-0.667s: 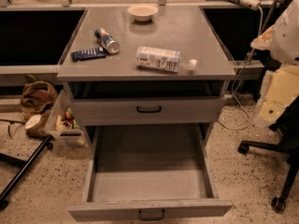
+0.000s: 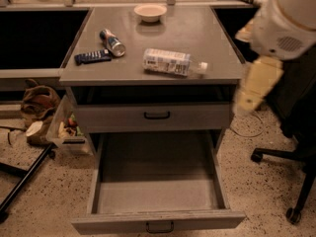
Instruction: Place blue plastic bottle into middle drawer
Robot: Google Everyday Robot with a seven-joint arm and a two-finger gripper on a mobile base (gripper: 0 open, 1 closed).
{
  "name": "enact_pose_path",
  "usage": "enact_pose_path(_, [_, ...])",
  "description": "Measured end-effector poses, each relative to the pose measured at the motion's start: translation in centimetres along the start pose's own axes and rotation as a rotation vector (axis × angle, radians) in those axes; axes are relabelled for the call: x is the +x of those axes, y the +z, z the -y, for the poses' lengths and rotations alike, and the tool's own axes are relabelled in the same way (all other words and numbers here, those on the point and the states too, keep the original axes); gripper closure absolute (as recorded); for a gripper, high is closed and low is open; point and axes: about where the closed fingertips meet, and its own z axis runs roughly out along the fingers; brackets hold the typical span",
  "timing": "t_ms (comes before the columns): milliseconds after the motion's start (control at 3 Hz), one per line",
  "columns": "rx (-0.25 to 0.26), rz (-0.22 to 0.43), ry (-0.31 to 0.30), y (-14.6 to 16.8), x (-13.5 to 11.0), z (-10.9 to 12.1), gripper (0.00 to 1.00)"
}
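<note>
The blue plastic bottle (image 2: 170, 63) lies on its side on the grey cabinet top (image 2: 207, 38), white cap pointing right, near the front edge. The middle drawer (image 2: 158, 220) is pulled fully out and its deep grey tray holds nothing. My arm comes in from the upper right. Its pale end with the gripper (image 2: 247, 98) hangs beside the cabinet's right front corner, right of and below the bottle, and touches nothing.
A blue-silver can (image 2: 112, 42), a dark blue remote-like bar (image 2: 92, 57) and a pale bowl (image 2: 150, 12) sit on the cabinet top. The drawer above (image 2: 157, 115) is shut. An office chair base (image 2: 291, 181) stands at the right. Bags and a bin (image 2: 54, 125) stand at the left.
My arm has swung left, closer to the cabinet's right edge. The bottle and the drawers have not moved.
</note>
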Motion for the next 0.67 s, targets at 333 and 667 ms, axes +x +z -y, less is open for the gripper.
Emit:
enact_pose_path(333, [0.031, 0.078, -0.044, 3.2, -5.3, 5.0, 0.0])
enact_pose_path(667, [0.042, 0.132, -0.074, 8.2, -10.8, 10.3, 0.0])
